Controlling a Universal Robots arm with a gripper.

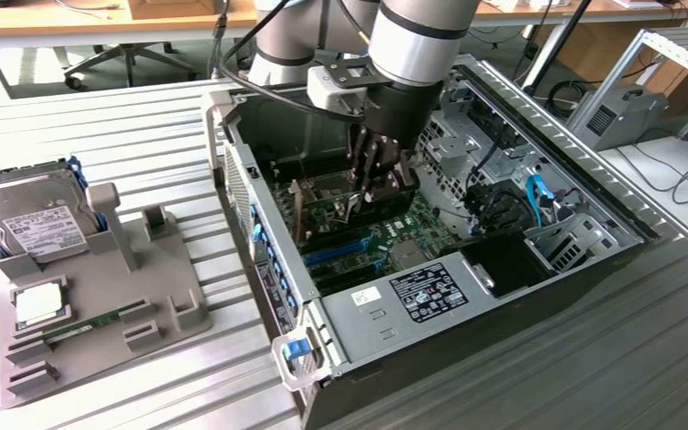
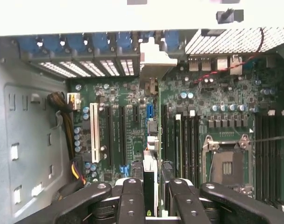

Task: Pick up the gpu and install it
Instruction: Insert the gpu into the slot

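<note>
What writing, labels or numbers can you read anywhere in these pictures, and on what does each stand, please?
No text here can be read with confidence.
White label on the hard drive: print too small to read.
Black-and-white sticker on the computer case: lines of print, blurred.
Small white sticker on the case's metal plate: unreadable.
Motherboard in the wrist view: markings too fine to read.

The gpu [image 2: 150, 179] is seen edge-on between the fingers of the hand [image 2: 150, 198] — a slim card with a silver metal bracket [image 2: 153, 58] at its far end. It is held upright, on its thin edge, extending straight out from the fingertips over the green board inside the open case [image 1: 275, 269].
</note>
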